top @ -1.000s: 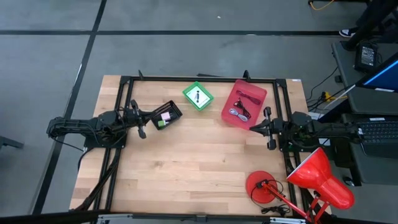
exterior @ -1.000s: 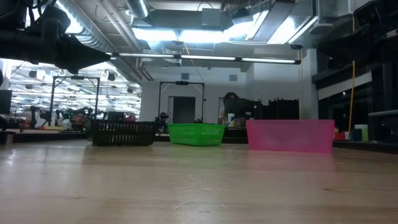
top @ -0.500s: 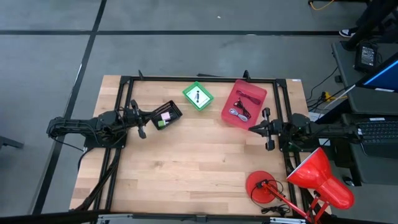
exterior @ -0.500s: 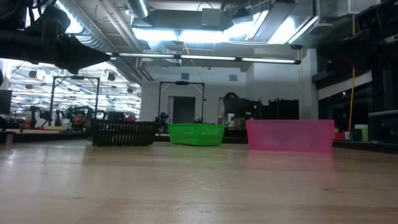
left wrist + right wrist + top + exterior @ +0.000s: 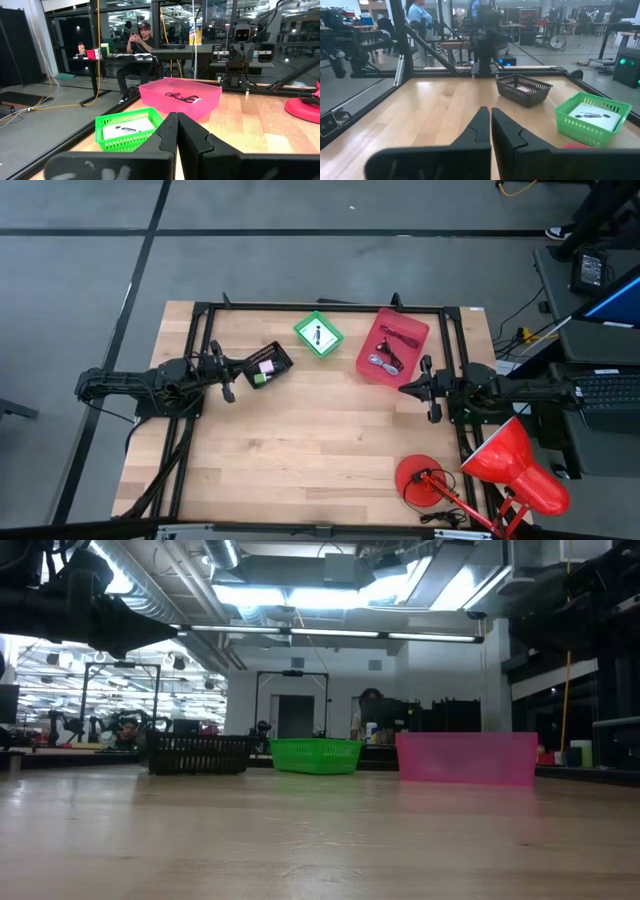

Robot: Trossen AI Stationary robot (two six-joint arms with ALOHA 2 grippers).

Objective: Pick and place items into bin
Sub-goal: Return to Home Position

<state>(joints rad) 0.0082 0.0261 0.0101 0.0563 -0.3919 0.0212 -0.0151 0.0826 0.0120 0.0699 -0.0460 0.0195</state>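
well, my left gripper (image 5: 228,376) and right gripper (image 5: 420,387) are both pinched together on nothing. the cables (image 5: 384,360) lie in the pink plastic bin (image 5: 413,329), small bits (image 5: 262,372) in the black mesh basket (image 5: 282,357). the right gripper sits just beside the pink bin; i fear a turn home could bump it.

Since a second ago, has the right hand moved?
Yes, slightly. The right hand has sunk a little, its tip still near the pink bin's lower corner.
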